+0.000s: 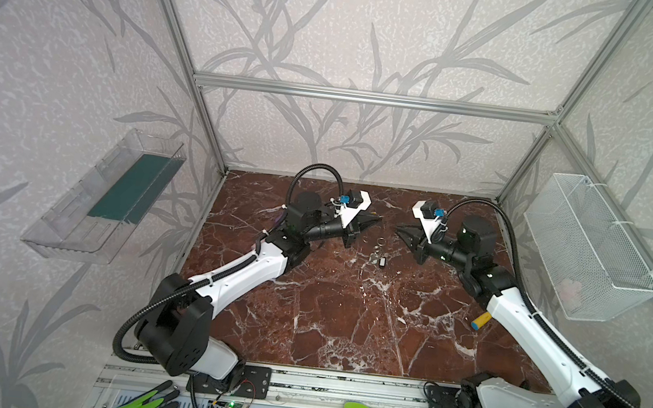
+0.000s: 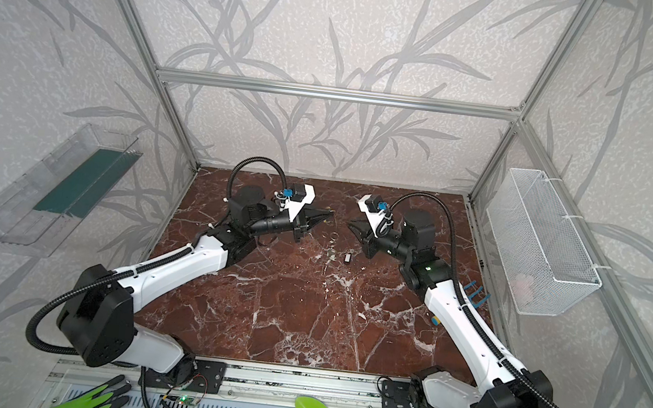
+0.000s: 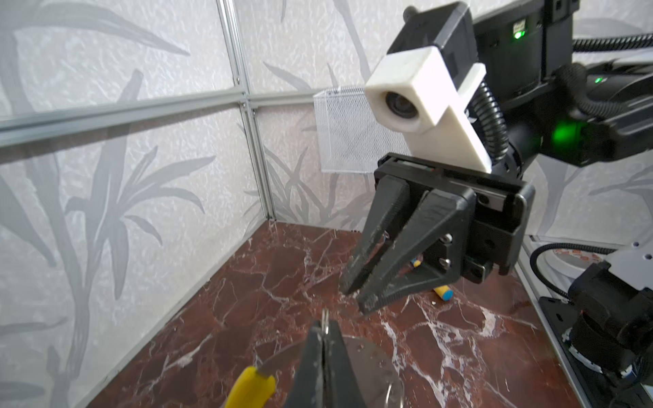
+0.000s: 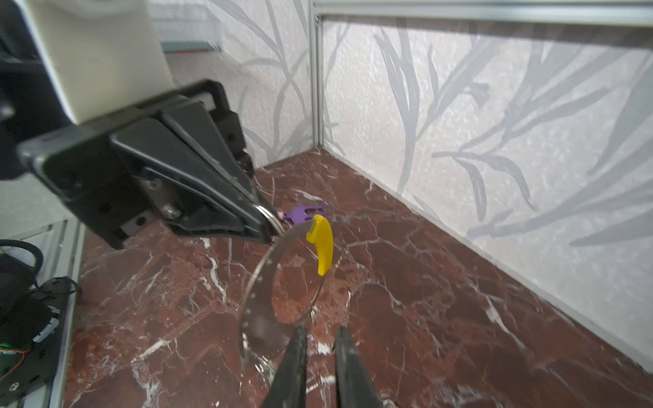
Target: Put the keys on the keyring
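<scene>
My left gripper (image 4: 265, 222) clamps the keyring (image 4: 259, 282) (yellow sleeve (image 4: 322, 243) just beside the grip); my right gripper (image 4: 321, 333), jaws apart and empty, faces it. The keys (image 1: 377, 257) lie on the table (image 1: 324, 318) between them, so picking them up seems next, needing a fine, low pinch.

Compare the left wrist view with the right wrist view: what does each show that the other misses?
Only the left wrist view: the right gripper seen head-on, jaws slightly apart, the white mesh basket on the wall, and a yellow-and-blue cylinder on the table.
Only the right wrist view: the left gripper seen head-on, jaws shut on the keyring with most of its hoop in sight, and a small purple object.
Both: the keyring's yellow sleeve and the red marble table.
</scene>
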{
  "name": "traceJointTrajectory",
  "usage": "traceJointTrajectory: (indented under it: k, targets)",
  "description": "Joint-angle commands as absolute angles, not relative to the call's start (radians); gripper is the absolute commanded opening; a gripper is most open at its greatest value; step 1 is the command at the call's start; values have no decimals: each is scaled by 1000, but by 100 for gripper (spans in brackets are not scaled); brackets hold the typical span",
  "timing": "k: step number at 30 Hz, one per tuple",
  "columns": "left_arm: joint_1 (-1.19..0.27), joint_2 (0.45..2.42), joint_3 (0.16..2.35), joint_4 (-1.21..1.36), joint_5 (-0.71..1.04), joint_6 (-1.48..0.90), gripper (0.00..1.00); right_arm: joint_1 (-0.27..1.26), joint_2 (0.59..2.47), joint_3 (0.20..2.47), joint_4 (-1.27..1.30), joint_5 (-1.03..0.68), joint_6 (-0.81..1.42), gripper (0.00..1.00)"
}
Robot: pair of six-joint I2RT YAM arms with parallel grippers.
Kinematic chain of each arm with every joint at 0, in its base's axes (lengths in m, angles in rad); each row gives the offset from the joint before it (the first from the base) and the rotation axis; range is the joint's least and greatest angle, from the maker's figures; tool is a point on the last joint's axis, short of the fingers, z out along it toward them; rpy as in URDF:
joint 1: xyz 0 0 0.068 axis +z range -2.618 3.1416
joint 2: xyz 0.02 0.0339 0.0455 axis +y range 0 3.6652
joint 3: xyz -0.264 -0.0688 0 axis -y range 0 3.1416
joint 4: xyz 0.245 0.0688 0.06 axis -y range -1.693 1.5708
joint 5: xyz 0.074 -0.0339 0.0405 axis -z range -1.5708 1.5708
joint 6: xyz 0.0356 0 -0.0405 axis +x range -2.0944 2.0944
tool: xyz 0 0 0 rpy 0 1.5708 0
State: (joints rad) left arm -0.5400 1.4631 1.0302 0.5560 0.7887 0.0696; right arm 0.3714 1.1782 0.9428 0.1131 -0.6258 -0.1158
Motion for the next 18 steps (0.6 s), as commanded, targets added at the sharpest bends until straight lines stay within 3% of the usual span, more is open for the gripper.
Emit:
traceJointTrajectory:
  k: [1,18]
  targets:
    - [-541,1487,1045,740,890,-13,0,372,1162,936,286,-736,-61,16]
    - [-539,1500,1080,749,951,-1,0,284,1241,895,576,-926,126,15]
